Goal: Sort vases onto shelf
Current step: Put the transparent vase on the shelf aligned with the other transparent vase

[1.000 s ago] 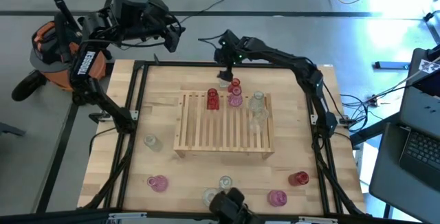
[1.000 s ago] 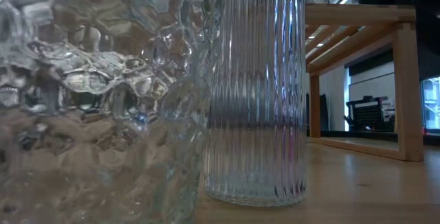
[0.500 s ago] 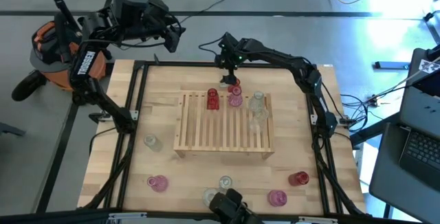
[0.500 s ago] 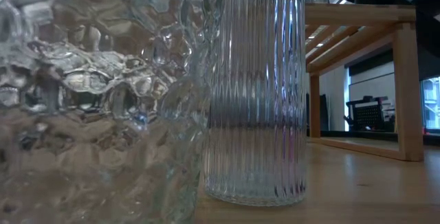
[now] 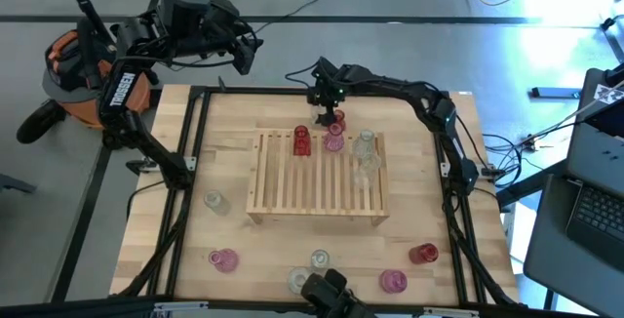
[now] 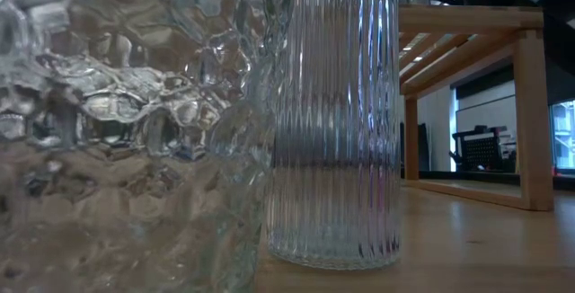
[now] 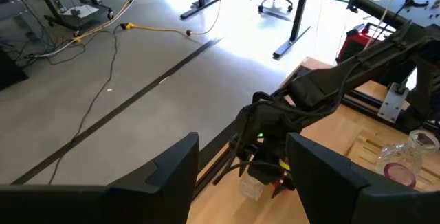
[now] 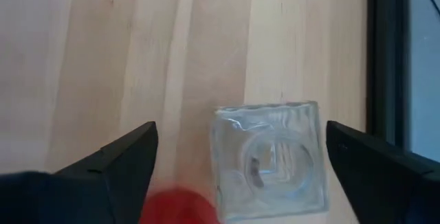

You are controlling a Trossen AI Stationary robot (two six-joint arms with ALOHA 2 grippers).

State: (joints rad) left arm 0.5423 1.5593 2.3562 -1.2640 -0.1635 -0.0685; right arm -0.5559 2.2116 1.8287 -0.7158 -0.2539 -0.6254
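Observation:
My right gripper (image 5: 324, 101) hangs open over a clear square-bodied vase (image 8: 267, 159) that stands on its base on the tabletop just beyond the shelf's (image 5: 317, 177) far edge. Its two fingers stand on either side of the vase without touching it. A red vase (image 8: 175, 207) stands right beside the clear one. Red (image 5: 302, 140), pink (image 5: 333, 140) and clear (image 5: 366, 144) vases stand on the shelf's far part. My left gripper (image 5: 244, 55) waits open and empty, raised beyond the table's far left corner.
Loose vases stand on the table: a clear one (image 5: 214, 201) left of the shelf, and a pink (image 5: 224, 259), two clear (image 5: 319, 258), a pink (image 5: 393, 281) and a red (image 5: 422, 253) one near the front edge. Two clear vases (image 6: 332, 122) fill the low view.
My right gripper has gone down toward the clear square vase behind the shelf's far edge, rolling a little as it sank. The red vase beside the clear one has shifted slightly right; the other vases have stayed where they were.

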